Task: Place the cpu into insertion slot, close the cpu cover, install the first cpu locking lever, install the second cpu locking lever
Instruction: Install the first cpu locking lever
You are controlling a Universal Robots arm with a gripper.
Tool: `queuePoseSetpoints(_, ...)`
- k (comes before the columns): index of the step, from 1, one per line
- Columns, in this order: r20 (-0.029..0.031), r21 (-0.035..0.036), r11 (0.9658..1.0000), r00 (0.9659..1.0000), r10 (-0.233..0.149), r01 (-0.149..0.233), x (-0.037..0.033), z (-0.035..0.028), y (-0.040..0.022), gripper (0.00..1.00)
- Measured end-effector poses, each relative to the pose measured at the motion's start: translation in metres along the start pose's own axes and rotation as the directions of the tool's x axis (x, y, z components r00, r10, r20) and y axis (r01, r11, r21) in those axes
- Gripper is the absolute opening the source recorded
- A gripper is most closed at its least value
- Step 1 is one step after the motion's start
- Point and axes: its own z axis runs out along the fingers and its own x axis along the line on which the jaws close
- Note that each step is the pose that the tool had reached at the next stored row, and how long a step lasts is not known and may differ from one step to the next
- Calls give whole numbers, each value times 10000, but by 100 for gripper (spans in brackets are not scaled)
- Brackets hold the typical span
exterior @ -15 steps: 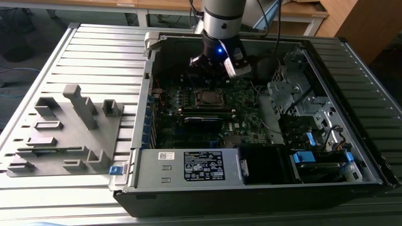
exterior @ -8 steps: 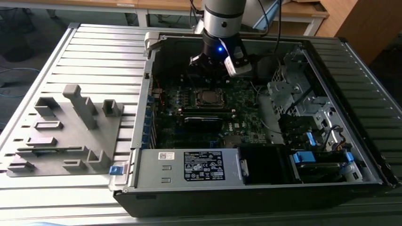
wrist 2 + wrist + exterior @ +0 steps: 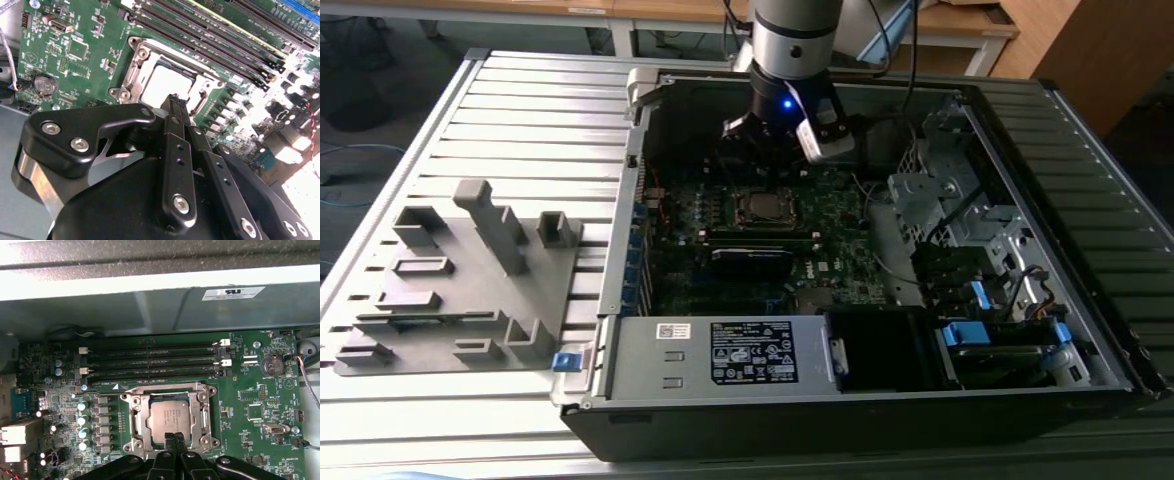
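The cpu (image 3: 170,419), a flat silver-grey square, lies in the insertion slot (image 3: 147,412) on the green board. Around it, the silver cpu cover (image 3: 134,415) lies flat as a frame. A thin metal rod (image 3: 100,395) runs along the board beside the frame. My gripper (image 3: 174,436) is shut with nothing between its black fingers, and its tips hover at the cpu's near edge; I cannot tell whether they touch it. The second wrist view shows the same tips (image 3: 175,102) just in front of the cpu (image 3: 167,85). In the exterior view the arm (image 3: 787,60) reaches down into the open case above the socket (image 3: 761,207).
Long black memory slots (image 3: 150,362) run beside the socket, with the case wall (image 3: 160,310) behind them. A coin battery (image 3: 272,364) sits on the board. A power supply (image 3: 747,350) and drive bays with blue tabs (image 3: 967,335) fill the case's near side. A grey fixture plate (image 3: 454,280) lies at the exterior view's left.
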Motion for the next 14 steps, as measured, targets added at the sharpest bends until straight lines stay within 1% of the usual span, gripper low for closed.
queuePoseSetpoints(3,1,0,10000,10000,0,0,22,0,-2,11)
queuePoseSetpoints(6,1,0,10000,10000,0,0,58,0,-5,11)
queuePoseSetpoints(14,0,0,10000,10000,0,0,71,0,-6,11)
